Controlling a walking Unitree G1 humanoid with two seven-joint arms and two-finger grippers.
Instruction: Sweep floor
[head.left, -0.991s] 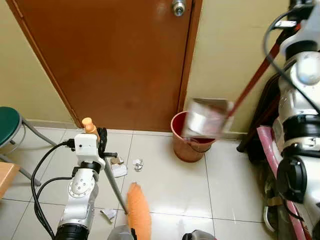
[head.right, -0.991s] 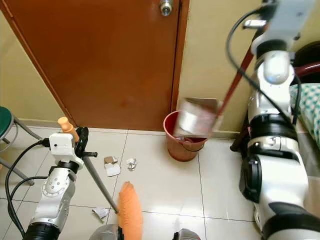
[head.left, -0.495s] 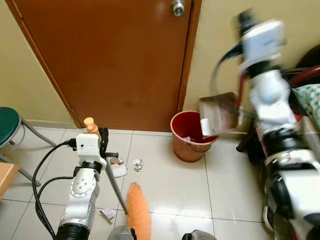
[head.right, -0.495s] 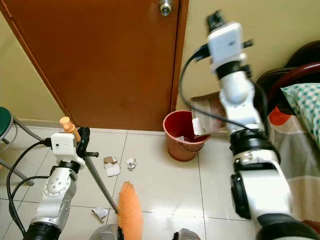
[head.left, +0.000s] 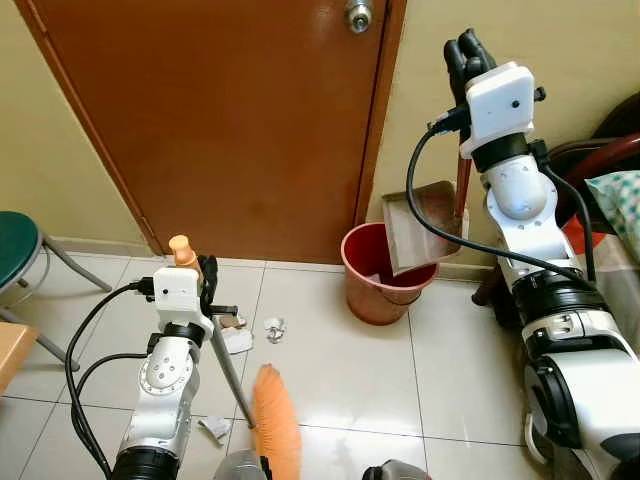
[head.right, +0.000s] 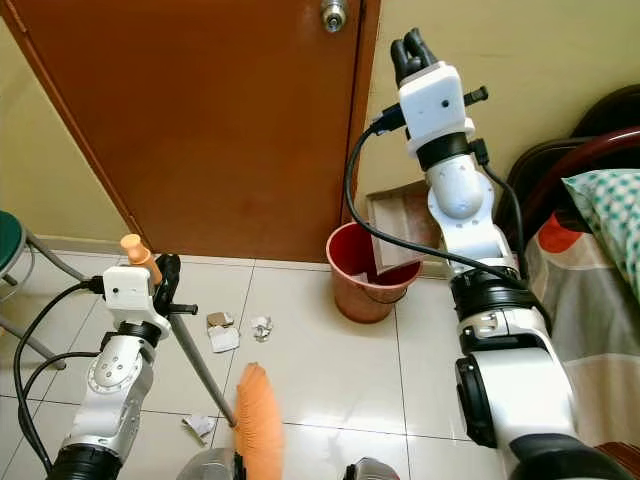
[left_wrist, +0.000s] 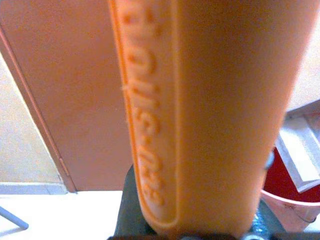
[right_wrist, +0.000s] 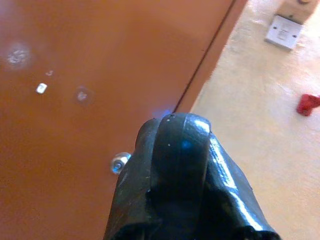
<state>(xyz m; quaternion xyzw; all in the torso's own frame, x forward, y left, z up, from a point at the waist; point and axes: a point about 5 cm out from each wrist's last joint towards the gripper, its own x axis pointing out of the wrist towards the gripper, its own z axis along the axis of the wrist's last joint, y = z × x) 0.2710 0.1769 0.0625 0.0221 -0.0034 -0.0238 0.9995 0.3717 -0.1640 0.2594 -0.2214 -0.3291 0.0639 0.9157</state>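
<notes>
My left gripper (head.left: 206, 276) is shut on the broom's grey shaft just below its orange grip (left_wrist: 200, 115). The orange broom head (head.left: 275, 420) rests on the tiles in front of me. Paper scraps (head.left: 275, 328) lie on the floor by the door, and one more scrap (head.left: 217, 428) lies near the broom head. My right gripper (head.left: 466, 52) is raised high beside the door frame, shut on the red handle (head.left: 463, 190) of the dustpan (head.left: 420, 225). The dustpan hangs tilted over the red bucket (head.left: 378, 285).
A brown door (head.left: 230, 120) stands straight ahead. A green stool (head.left: 15, 250) with metal legs is at the left. Dark furniture and a patterned cushion (head.left: 618, 190) crowd the right side. Open tiles lie between the broom and the bucket.
My right arm has swung in from the right edge to beside the door frame, and the dustpan now hangs steady over the bucket. The left arm and broom stayed put.
</notes>
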